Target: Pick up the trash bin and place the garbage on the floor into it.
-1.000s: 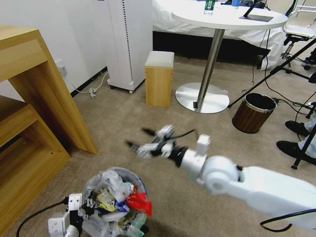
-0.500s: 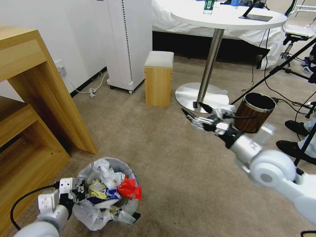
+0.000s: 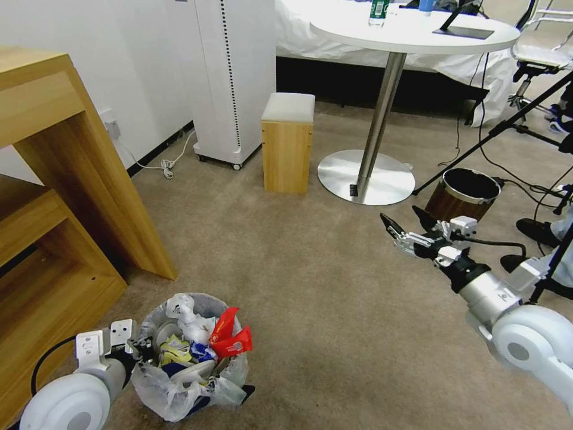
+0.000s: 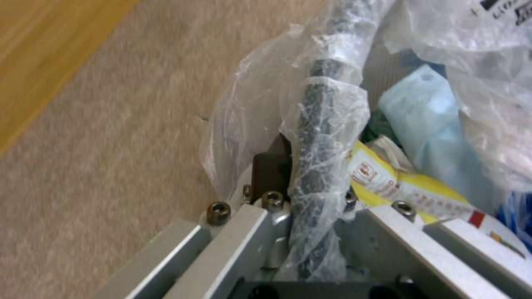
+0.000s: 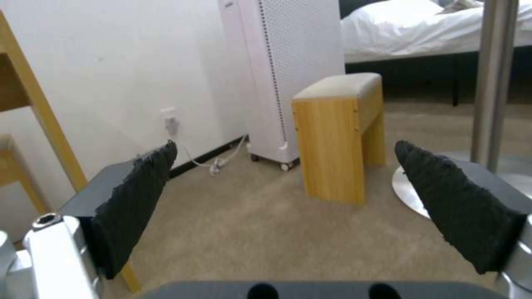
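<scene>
Near done: bin (image 3: 194, 358) on the carpet (image 3: 298, 286) beside the shelf, stuffed with garbage (image 3: 206, 343), rim clamped in left gripper (image 3: 140, 349). Right gripper (image 3: 409, 230) aloft, spread wide, empty. No litter visible on floor.

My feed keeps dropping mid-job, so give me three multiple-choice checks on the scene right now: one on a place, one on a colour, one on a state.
1. Where is the small round trash bin lined with crinkly whitish plastic?
A. on the round white table
B. on the carpet beside the wooden shelf unit
C. on the wooden stool

2. What colour is the wrapper on top of the bin's litter?
A. red
B. green
C. black

3. How is the right hand?
A. shut on a bottle
B. shut on the bin
C. open and empty

Answers: 1 B, it sits low by the wooden shelf unit, its rim in the left hand; 2 A, bright red; 3 C, its pads stand wide apart.
</scene>
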Robot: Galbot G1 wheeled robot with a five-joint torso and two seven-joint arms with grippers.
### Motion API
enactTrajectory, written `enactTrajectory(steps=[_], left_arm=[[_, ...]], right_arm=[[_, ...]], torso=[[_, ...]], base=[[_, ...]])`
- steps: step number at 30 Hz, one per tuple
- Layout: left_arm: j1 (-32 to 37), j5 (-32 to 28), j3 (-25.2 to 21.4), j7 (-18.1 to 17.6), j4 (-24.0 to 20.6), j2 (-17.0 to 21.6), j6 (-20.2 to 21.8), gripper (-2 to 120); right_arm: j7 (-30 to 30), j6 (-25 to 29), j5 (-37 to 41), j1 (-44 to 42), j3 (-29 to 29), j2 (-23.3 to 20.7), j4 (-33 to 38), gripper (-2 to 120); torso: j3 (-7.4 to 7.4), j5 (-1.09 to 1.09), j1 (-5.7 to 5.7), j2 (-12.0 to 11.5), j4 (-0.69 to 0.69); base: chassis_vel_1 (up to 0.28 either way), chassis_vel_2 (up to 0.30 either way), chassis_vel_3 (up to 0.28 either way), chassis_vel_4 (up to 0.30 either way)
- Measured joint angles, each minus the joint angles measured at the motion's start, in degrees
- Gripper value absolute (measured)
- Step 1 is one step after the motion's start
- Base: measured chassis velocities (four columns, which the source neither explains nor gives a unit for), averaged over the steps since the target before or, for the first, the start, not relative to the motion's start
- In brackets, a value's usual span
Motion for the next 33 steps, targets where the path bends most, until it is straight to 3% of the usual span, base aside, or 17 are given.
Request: enactTrajectory(steps=[10, 20, 22, 28, 33], left_arm=[[-1.29, -1.71, 2.49, -1.4, 0.98, 0.79, 0.16, 0], [0.23, 0.14, 2.02, -0.58, 1.41, 0.09, 0.88, 0], [-0.13, -0.15, 1.95, -0.2, 1.02, 0.14, 0.72, 9], [-0.14, 0.09, 1.25, 0.66, -0.36, 0.34, -1.22, 34], [0.78, 0.85, 0.95, 0.7, -0.91, 0.57, -1.51, 48]], right_arm=[[-1.44, 1.02, -2.85, -12.05, 9.45, 1.88, 2.25, 100], [-2.58, 1.72, -3.6, -13.49, 9.74, 2.7, 1.97, 100], [-3.05, 2.08, -3.64, -13.9, 9.92, 2.73, 1.78, 100], [-3.7, 2.47, -4.05, -14.62, 10.14, 3.54, 1.77, 100], [-4.16, 2.88, -4.56, -15.55, 10.27, 4.12, 1.88, 100]], torso=[[-0.01, 0.02, 0.0, 0.0, 0.01], [-0.01, 0.02, 0.0, 0.01, 0.02], [0.01, -0.07, 0.0, 0.0, 0.0], [0.01, -0.04, 0.0, 0.0, -0.02], [0.01, -0.03, 0.0, 0.0, 0.0]], base=[[0.0, 0.0, 0.0, 0.0], [0.0, 0.0, 0.0, 0.0], [0.0, 0.0, 0.0, 0.0], [0.0, 0.0, 0.0, 0.0], [0.0, 0.0, 0.0, 0.0]])
